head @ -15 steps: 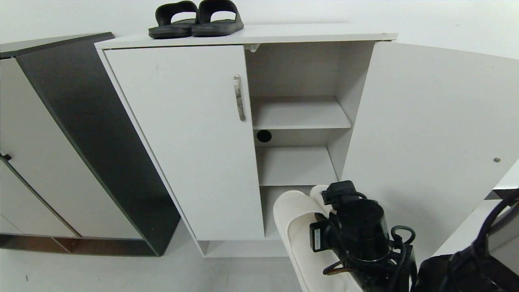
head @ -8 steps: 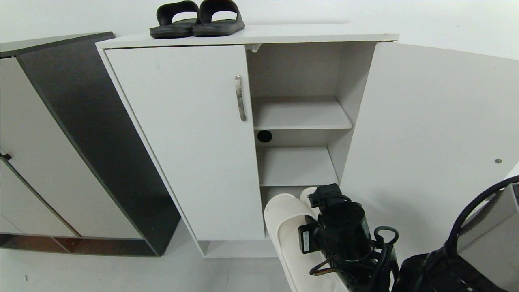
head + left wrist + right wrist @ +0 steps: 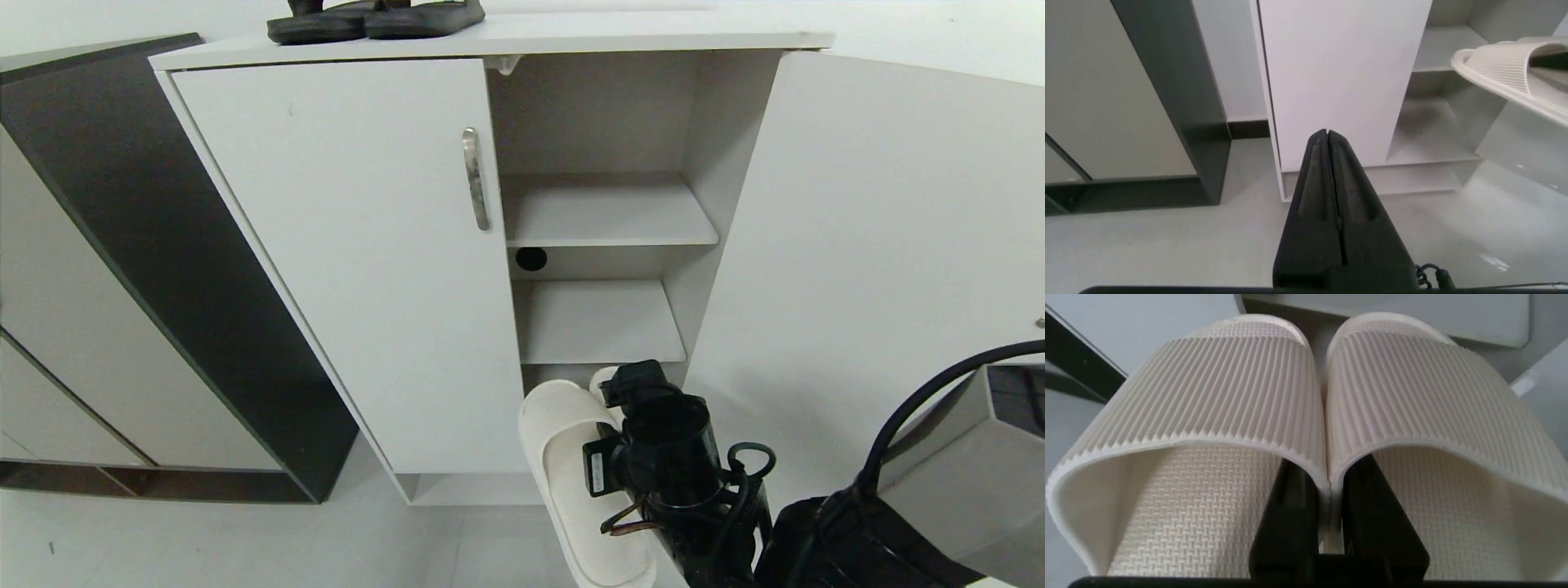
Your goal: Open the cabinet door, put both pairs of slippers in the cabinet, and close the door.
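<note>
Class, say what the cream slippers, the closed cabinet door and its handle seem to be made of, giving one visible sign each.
Cream slippers: probably soft moulded foam or rubber, matt; fine ribs on the straps, embossed footbeds.
Cabinet door: likely laminated board, smooth matt white; flat, no grain.
Handle: seemingly brushed metal; silvery sheen.

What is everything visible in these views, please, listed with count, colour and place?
white slippers: one pair, cream-white, held before the cabinet's bottom compartment
black slippers: one pair, black, on the cabinet top, left side
cabinet: one, white, ahead
left door: one, white, closed, metal handle
right door: one, white, swung open rightward
shelves: two, white, inside the open half
dark cabinet: one, dark grey, left of the white one
floor: light grey
left gripper: black, shut, above the floor
right gripper: black, shut on the white slippers
</note>
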